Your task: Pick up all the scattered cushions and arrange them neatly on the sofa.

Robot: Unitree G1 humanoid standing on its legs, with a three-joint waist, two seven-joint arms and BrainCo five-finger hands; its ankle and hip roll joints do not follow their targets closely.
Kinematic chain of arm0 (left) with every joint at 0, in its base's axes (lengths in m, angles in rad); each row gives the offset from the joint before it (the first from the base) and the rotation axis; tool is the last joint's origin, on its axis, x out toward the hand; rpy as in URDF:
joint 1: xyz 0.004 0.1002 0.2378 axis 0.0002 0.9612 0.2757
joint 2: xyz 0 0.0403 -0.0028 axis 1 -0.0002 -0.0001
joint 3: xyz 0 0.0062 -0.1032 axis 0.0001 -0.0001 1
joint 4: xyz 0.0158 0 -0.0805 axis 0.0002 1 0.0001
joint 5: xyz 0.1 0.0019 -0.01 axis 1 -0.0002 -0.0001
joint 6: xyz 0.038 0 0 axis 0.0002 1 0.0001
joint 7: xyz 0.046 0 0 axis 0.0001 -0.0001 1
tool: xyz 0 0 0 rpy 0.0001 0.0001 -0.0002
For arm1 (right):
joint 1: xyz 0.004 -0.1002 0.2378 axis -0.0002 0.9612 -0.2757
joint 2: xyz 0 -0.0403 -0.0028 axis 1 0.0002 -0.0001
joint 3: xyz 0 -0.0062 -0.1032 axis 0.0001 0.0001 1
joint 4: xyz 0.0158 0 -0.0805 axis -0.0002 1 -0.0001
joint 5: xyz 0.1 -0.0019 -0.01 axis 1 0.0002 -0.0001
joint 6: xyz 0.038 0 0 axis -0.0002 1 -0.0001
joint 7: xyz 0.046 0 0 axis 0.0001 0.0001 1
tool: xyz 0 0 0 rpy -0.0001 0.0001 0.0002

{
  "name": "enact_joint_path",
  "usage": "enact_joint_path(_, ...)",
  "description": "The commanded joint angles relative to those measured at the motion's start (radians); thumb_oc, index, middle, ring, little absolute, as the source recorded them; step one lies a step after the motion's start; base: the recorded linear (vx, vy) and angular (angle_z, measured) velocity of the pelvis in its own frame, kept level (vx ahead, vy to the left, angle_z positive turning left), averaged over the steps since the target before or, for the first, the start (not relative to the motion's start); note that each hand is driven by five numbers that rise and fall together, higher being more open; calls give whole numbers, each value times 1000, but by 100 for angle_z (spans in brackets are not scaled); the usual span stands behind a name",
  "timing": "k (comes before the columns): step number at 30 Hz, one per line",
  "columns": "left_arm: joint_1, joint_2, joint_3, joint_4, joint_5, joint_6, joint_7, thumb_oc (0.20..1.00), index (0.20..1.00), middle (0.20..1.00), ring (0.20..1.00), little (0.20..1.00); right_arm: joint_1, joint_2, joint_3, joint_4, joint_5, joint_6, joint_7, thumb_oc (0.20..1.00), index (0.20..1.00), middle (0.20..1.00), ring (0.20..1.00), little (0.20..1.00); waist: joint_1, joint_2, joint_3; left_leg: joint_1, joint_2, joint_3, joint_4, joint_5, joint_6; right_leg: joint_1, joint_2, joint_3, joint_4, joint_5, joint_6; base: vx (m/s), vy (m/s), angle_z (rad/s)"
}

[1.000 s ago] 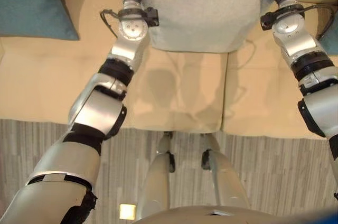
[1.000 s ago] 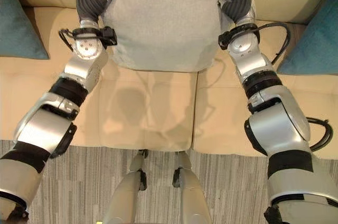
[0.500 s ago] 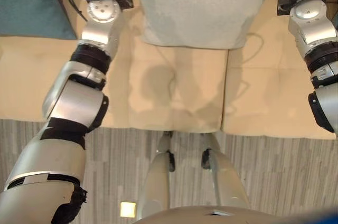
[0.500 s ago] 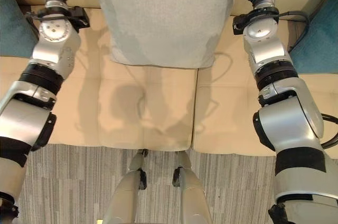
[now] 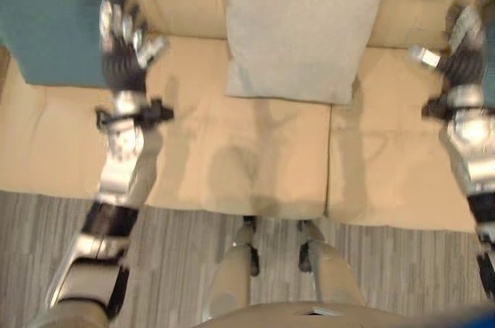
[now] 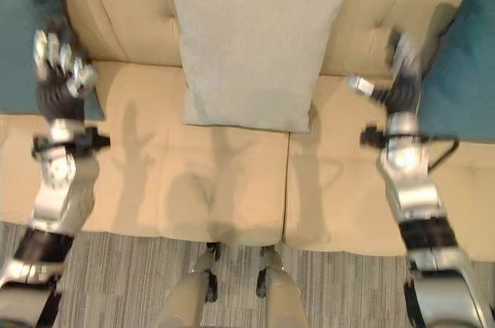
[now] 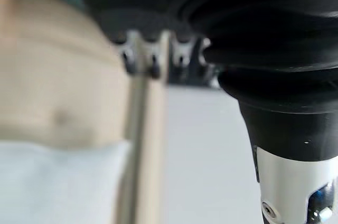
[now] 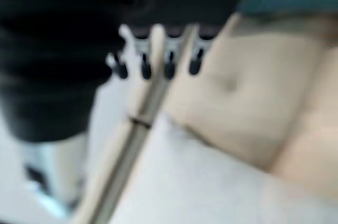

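Since the grey cushion now leans up against the sofa back, right in the middle, w/ nothing holding it, this one looks done. The left hand is up by the teal cushion on the left, fingers spread wide, holding nothing. The right hand is up beside the teal cushion on the right, fingers straight & loose, also holding nothing. Both hands are well apart from the grey one. Next move, prob: look for any cushion not on the sofa yet & go get it. If none turn up, maybe just tidy the teal ones.
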Motion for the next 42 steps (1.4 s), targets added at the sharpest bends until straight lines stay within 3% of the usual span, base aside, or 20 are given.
enact_joint_path(1, -29, -27, -5, 77, 93, 6, -93, 1000, 1000, 1000, 1000, 1000, 33, 15, -15, 22, -90, -34, 76, 1000, 1000, 1000, 1000, 1000, 13, -38, -64, 85, -20, 26, 4, -73, -14, 31, -28, 4, 4, 1, 80, 28, 5, -11)
enact_joint_path(5, 83, -46, 14, 152, 190, 28, -117, 1000, 1000, 1000, 1000, 1000, 149, 63, -23, 69, -132, -20, 110, 1000, 1000, 1000, 1000, 1000, 11, -35, -78, 134, -21, 25, 4, -80, -14, 86, -27, -3, 4, -16, 76, 5, -1, -2)
enact_joint_path(10, 230, -141, -8, 519, 266, 97, -166, 1000, 1000, 1000, 1000, 1000, 269, 167, 40, 364, -200, 10, 140, 1000, 1000, 1000, 1000, 1000, 5, -30, -117, 217, -16, 26, 4, -81, -14, 181, -24, -13, 4, -29, 72, 2, 11, 3)
enact_joint_path(17, 255, -217, 1, 848, 322, 151, -188, 1000, 1000, 1000, 1000, 1000, 315, 220, 89, 626, -256, 40, 160, 1000, 1000, 1000, 1000, 1000, 0, -34, -147, 264, -17, 28, 4, -89, -11, 237, -22, -12, 4, -36, 72, -6, 12, 4)
enact_joint_path(22, 237, -249, 14, 1118, 434, 190, -196, 1000, 1000, 1000, 1000, 1000, 325, 262, 107, 835, -303, 68, 168, 1000, 1000, 1000, 1000, 1000, -2, -40, -174, 309, -22, 44, 4, -113, -2, 277, -24, -1, 4, -40, 77, 1, 44, -5)
enact_joint_path(30, 259, -268, 37, 1217, 455, 224, -237, 1000, 1000, 1000, 1000, 1000, 325, 292, 118, 954, -346, 106, 191, 1000, 1000, 1000, 1000, 1000, -3, -44, -170, 340, -42, 63, 4, -134, 28, 280, -37, 55, 17, -12, 92, -37, 73, -25)
enact_joint_path(33, 256, -270, 37, 1229, 454, 230, -239, 1000, 1000, 1000, 1000, 1000, 305, 303, 123, 959, -349, 115, 191, 1000, 1000, 1000, 1000, 1000, -3, -41, -159, 331, -50, 72, 4, -133, 41, 240, -48, 60, 75, -10, 101, -166, 70, -36)
enact_joint_path(34, 246, -261, 31, 1229, 455, 233, -236, 1000, 1000, 1000, 1000, 1000, 288, 313, 128, 961, -341, 121, 196, 1000, 1000, 1000, 1000, 1000, -5, -31, -128, 320, -41, 73, 4, -120, 51, 192, -43, 70, 186, -36, 103, -291, 57, -32)
enact_joint_path(38, 235, -252, 10, 1236, 470, 239, -248, 1000, 1000, 1000, 1000, 1000, 282, 331, 126, 978, -327, 123, 201, 1000, 1000, 1000, 1000, 1000, 7, -14, -131, 287, -27, 66, 4, -94, 63, 218, -30, 82, 353, -134, 75, -202, 8, -23)
enact_joint_path(41, 232, -255, 10, 1232, 469, 240, -253, 1000, 1000, 1000, 1000, 1000, 300, 345, 121, 970, -312, 122, 211, 1000, 1000, 1000, 1000, 1000, 35, -40, -152, 258, -33, 68, 4, -80, 48, 316, -30, 53, 257, -152, 75, -112, -115, 1)
enact_joint_path(42, 200, -218, 24, 1266, 475, 263, -268, 1000, 1000, 1000, 1000, 1000, 301, 340, 131, 969, -318, 124, 217, 1000, 1000, 1000, 1000, 1000, 28, -43, -161, 252, -29, 72, 4, -71, 39, 325, -20, 64, 214, -160, 75, -91, -138, 6)
